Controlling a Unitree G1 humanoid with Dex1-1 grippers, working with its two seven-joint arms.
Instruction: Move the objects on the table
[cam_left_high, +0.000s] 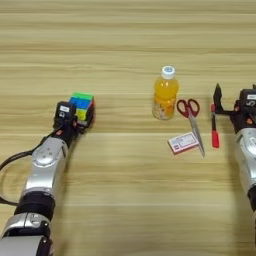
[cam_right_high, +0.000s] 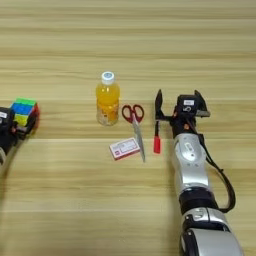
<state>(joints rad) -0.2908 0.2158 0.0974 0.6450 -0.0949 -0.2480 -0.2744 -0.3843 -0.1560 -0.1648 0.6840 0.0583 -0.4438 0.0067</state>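
Far left, your left gripper (cam_left_high: 82, 119) is clamped around the multicoloured puzzle cube (cam_left_high: 82, 106) on the table (cam_left_high: 125, 45). Moving right, you've got the orange juice bottle (cam_left_high: 165, 94) standing upright, red-handled scissors (cam_left_high: 191, 121) just beside it, a red-and-white card packet (cam_left_high: 183, 143) below them, then the red pen (cam_right_high: 157, 137). Your right gripper (cam_right_high: 180, 103) sits spread wide, one finger right by the pen's top.

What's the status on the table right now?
Left pincer at the puzzle cube. Right pincer open beside the red pen. Bottle upright; scissors, card packet lying flat.
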